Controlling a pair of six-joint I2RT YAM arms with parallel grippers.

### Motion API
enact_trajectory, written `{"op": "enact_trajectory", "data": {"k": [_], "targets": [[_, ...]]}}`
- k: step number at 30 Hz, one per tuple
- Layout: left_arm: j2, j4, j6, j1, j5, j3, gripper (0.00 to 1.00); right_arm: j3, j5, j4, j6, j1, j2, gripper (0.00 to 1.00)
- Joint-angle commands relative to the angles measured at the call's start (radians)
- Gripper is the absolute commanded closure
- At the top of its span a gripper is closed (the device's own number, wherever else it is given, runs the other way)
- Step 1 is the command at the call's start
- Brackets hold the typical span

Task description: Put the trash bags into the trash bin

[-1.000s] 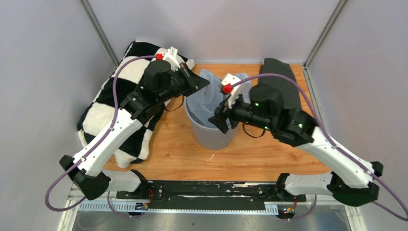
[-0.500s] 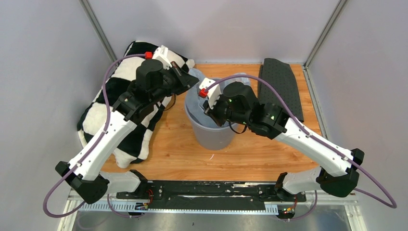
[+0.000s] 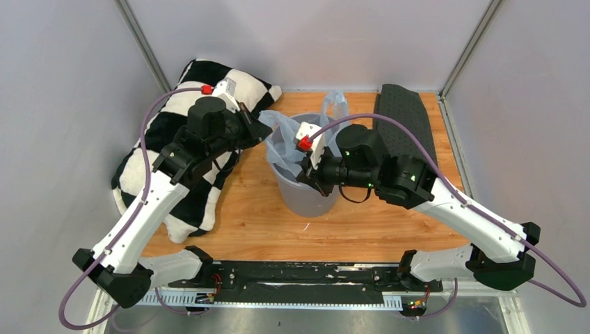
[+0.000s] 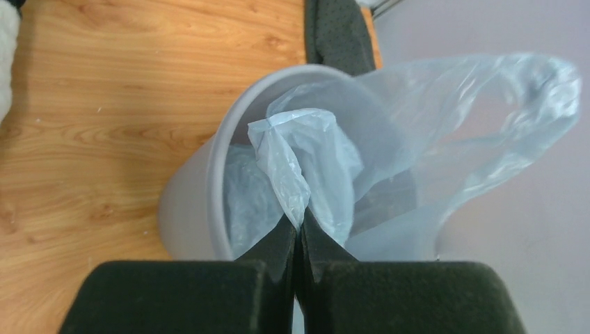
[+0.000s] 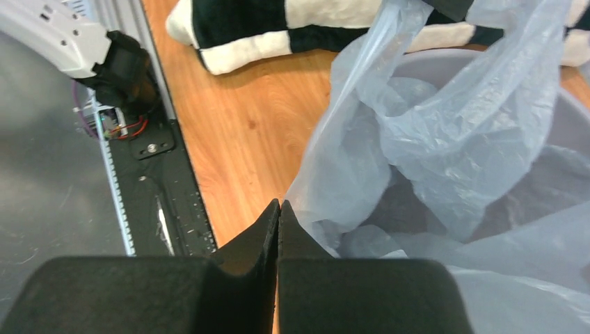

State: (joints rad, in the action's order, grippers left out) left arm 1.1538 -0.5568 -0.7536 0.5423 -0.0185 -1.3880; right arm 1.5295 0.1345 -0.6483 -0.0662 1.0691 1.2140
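The light grey trash bin [image 3: 306, 198] stands mid-table with a pale blue trash bag [image 3: 285, 142] spread in its mouth. One handle loop [image 3: 335, 104] sticks up past the far rim. My left gripper [image 3: 266, 131] is at the bin's left rim, shut on a gathered fold of the bag [image 4: 292, 160]; the film comes out right at its tips [image 4: 300, 226]. My right gripper [image 3: 301, 176] is at the near rim, jaws pressed together [image 5: 279, 203], and the bag's edge [image 5: 327, 139] runs up taut from the tips. Bag film hides the inside of the bin [image 5: 574, 122].
A black-and-white checkered pillow [image 3: 174, 139] lies to the left, under my left arm. A dark dotted cloth [image 3: 403, 115] lies at the back right. Grey walls close the table on three sides, and a black rail [image 3: 292, 275] runs along the near edge.
My right gripper went from open to shut and came back to the bin's near rim. My left gripper drew the bag leftward, and a handle loop now stands up behind the bin.
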Motion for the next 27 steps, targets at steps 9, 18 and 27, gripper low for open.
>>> {"op": "enact_trajectory", "data": {"k": [9,18,27], "targets": [[-0.162,-0.020,0.100,-0.010,0.095,0.232,1.00,-0.138,-0.054,-0.041,0.127,0.118,0.028,1.00],[-0.174,0.010,0.127,-0.010,0.077,0.285,1.00,0.088,-0.162,-0.143,0.132,0.119,0.057,0.44],[-0.181,0.041,0.128,-0.011,0.069,0.319,1.00,0.435,-0.781,-0.262,0.144,0.091,0.183,0.24]]}}
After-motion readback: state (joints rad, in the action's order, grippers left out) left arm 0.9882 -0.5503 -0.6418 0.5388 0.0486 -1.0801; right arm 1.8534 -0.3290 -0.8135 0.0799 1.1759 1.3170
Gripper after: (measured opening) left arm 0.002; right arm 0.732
